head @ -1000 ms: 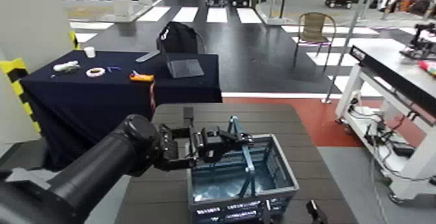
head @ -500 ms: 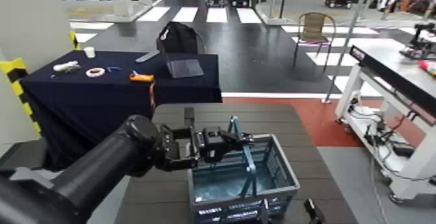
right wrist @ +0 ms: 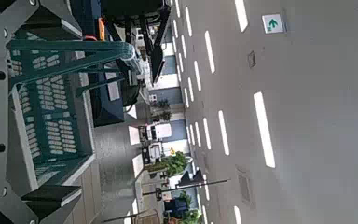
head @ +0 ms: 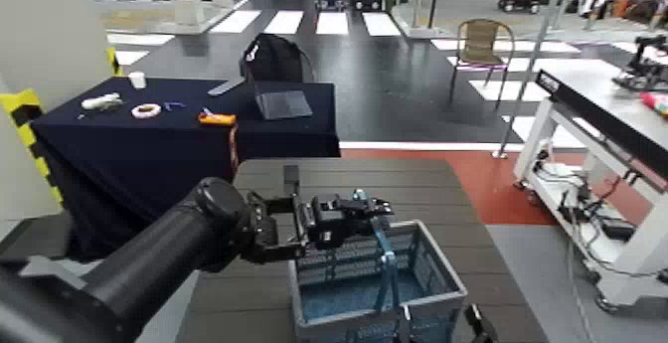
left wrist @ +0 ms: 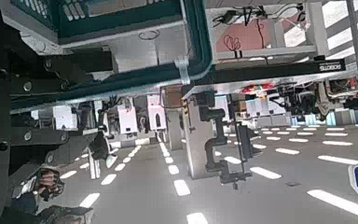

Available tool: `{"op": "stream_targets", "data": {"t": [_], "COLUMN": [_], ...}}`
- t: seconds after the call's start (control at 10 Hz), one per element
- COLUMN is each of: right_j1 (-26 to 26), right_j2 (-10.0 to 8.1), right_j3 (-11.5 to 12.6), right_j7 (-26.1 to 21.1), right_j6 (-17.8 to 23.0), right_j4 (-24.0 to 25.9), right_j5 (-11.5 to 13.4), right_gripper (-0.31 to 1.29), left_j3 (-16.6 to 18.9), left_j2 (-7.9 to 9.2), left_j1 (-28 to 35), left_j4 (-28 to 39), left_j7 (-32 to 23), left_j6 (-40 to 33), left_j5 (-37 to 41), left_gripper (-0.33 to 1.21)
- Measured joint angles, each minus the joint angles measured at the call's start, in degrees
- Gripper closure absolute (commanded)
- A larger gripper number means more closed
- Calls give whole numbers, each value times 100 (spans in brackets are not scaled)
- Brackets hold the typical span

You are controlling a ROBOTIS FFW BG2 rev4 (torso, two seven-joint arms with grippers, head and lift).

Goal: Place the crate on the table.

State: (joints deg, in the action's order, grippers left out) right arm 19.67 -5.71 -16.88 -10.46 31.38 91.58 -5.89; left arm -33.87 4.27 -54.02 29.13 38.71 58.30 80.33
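The blue-grey slotted crate (head: pixel 348 295) is over the near part of the dark brown slatted table (head: pixel 338 178); I cannot tell whether it touches the top. Its thin teal handle (head: pixel 384 257) stands up. My left gripper (head: pixel 366 208) reaches in from the left and is shut on the top of the handle. The handle also crosses the left wrist view (left wrist: pixel 200 56). My right gripper (head: pixel 442 325) is open, low at the crate's near right corner, and only its fingertips show. The right wrist view shows the crate's lattice side (right wrist: pixel 56 103) close by.
A navy cloth-draped table (head: pixel 149 138) with small items and a black backpack (head: pixel 273 59) stands behind on the left. A white-framed workbench (head: pixel 606 98) is on the right, with a chair (head: pixel 484 44) farther back. A yellow-black striped post (head: pixel 25 118) is at the far left.
My left gripper has moved a little to the right with the handle. The handle now stands more upright, and the crate has shifted slightly nearer and to the right.
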Motion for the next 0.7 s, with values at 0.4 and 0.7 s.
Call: {"op": "stream_targets", "data": {"t": [0.4, 0.7], "right_j1": [1, 3], "right_j2": [2, 9], "right_j3": [-8, -3], "right_j7": [8, 9], "right_j6": [9, 21], "right_j4": [0, 0], "right_j5": [0, 0], "right_gripper": [14, 14], "left_j3": [-54, -104], "left_j2": [-10, -6], "left_j1": [4, -2], "left_j4": [5, 31], "left_j7": [187, 254], "left_j6": [-152, -328], "left_j5": [0, -175], "left_gripper": [24, 10]}}
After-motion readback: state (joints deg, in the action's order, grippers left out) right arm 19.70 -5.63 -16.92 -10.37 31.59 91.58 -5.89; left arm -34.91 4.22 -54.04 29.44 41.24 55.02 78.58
